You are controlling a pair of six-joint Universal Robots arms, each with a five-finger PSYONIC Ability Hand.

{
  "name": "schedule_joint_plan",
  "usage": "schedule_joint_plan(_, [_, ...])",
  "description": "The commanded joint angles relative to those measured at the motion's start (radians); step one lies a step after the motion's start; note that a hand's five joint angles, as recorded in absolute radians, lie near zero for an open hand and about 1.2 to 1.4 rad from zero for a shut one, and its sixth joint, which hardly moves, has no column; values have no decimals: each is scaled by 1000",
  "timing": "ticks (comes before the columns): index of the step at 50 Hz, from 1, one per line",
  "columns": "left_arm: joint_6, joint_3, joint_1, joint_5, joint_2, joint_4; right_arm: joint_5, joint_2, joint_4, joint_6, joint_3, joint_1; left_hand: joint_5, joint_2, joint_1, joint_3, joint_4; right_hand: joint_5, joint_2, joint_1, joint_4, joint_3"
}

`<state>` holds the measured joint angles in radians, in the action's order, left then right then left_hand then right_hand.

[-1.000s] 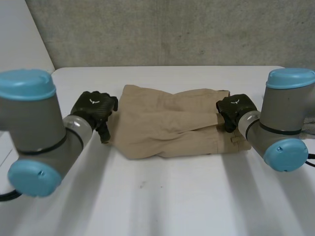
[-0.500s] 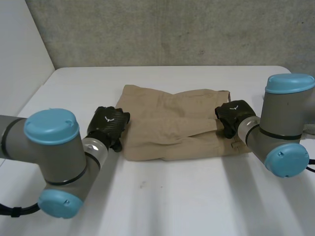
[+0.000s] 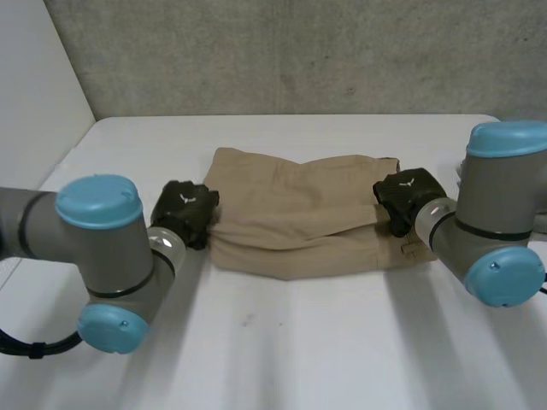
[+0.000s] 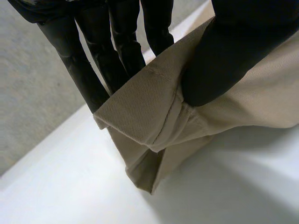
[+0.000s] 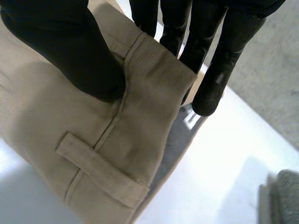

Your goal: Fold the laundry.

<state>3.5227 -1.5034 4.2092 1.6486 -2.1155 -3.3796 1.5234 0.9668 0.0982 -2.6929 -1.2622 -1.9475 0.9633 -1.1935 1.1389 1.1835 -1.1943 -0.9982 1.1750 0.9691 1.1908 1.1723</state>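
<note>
Head view: folded tan trousers [image 3: 295, 218] lie creased and soft in the middle of the table [image 3: 282, 342]. The left hand [image 3: 185, 209] sits low at their left edge, the right hand [image 3: 408, 195] at their right edge.

Left wrist view: the thumb lies on top and straight fingers [image 4: 88, 70] beneath, pinching a twill corner with a stitched seam.

Right wrist view: thumb and fingers [image 5: 219, 74] pinch the waistband beside a belt loop [image 5: 100, 172].

No readable words or numbers. White emblem [image 3: 186, 197], no letters, on back of left hand [image 3: 190, 215] and right hand [image 3: 400, 196]. Grey tag [image 5: 175, 144] inside trousers [image 3: 299, 213] has white print, illegible.
</note>
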Motion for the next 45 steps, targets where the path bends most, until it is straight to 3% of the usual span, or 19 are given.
schedule_joint_plan(1, [-8, -1, 2, -4, 228, 117, -23, 168, 109, 151, 15, 2, 258, -203, 257, 213, -202, -224, 221, 427, 205, 224])
schedule_joint_plan(10, [1, 142, 6, -12, 567, 293, -32, 489, 166, 220, 153, 4, 258, -203, 257, 213, -202, -224, 221, 427, 205, 224])
schedule_joint_plan(20, [1, 269, 9, -32, 640, 361, -72, 532, 241, 219, 305, 12, 258, -203, 257, 213, -202, -224, 221, 427, 205, 224])
schedule_joint_plan(24, [1, 249, 17, -32, 599, 361, -83, 480, 301, 222, 294, 12, 258, -203, 257, 213, -202, -224, 221, 427, 205, 224])
schedule_joint_plan(36, [25, 305, 28, -26, 160, 353, -77, 110, 319, 211, 305, 1, 258, -203, 257, 213, -202, -224, 221, 427, 205, 224])
schedule_joint_plan(39, [64, 429, 28, -23, 45, 342, -66, 30, 233, 180, 378, -8, 258, -203, 257, 213, -202, -224, 221, 427, 205, 224])
schedule_joint_plan(45, [78, 698, 28, -18, -3, 249, -52, 6, 22, 59, 539, -42, 258, -203, 257, 213, -202, -224, 221, 427, 205, 224])
